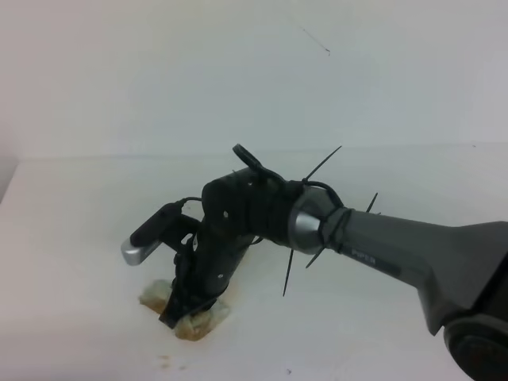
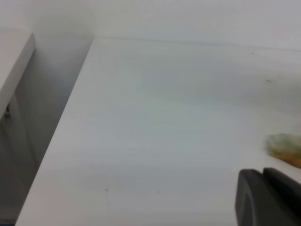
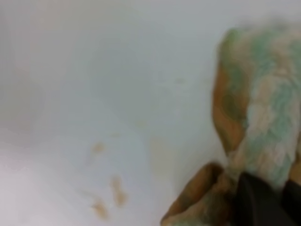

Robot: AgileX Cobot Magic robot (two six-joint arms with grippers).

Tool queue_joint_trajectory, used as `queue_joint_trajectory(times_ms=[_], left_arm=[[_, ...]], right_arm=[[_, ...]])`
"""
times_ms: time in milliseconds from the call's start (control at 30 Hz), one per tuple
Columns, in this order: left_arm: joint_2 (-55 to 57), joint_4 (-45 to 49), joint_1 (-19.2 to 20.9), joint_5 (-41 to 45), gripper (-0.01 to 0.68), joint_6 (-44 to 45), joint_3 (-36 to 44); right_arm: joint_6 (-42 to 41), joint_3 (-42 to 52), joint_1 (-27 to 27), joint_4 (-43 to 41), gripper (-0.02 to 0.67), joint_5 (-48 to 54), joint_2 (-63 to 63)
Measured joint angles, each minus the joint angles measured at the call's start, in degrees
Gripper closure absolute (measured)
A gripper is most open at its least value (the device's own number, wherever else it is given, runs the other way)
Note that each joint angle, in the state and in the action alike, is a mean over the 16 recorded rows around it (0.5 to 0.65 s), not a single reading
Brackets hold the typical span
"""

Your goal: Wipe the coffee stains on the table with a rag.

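Note:
My right gripper (image 1: 176, 311) reaches across to the lower left of the white table (image 1: 71, 238) and is shut on the rag (image 1: 194, 324), pressing it down onto the surface. The rag (image 3: 256, 117) is a bunched pale green and white wad with brown-tan stained patches. A dark fingertip (image 3: 257, 203) pokes out of the cloth at the bottom right of the right wrist view. The coffee stains (image 3: 115, 188) show as small tan specks and a faint smear left of the rag, and as faint specks (image 1: 165, 363) in front of it. The left wrist view catches the rag's edge (image 2: 284, 147).
The table's far edge meets a white wall (image 1: 254, 63). In the left wrist view the table's left edge (image 2: 61, 122) drops into a gap beside another white surface (image 2: 11, 61). A blurred dark shape (image 2: 265, 197) sits in that view's bottom right corner; I cannot identify it.

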Motion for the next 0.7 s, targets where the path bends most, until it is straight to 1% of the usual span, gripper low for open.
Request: queue_joint_trajectory(times_ms=[200,467,700], left_arm=[[0.0,0.0,0.0,0.0,0.675,0.0,0.0],[0.0,0.0,0.0,0.0,0.675,0.0,0.0],[0.0,0.0,0.0,0.0,0.675,0.0,0.0]], right_arm=[[1.5,0.0,-4.2,-2.7,0.623,-0.2,0.7],[1.4,-0.1,-10.5,-3.8,0.623,0.5,-0.7],[0.8,0.2,-13.0,-4.0,0.623,0.4,-6.3]])
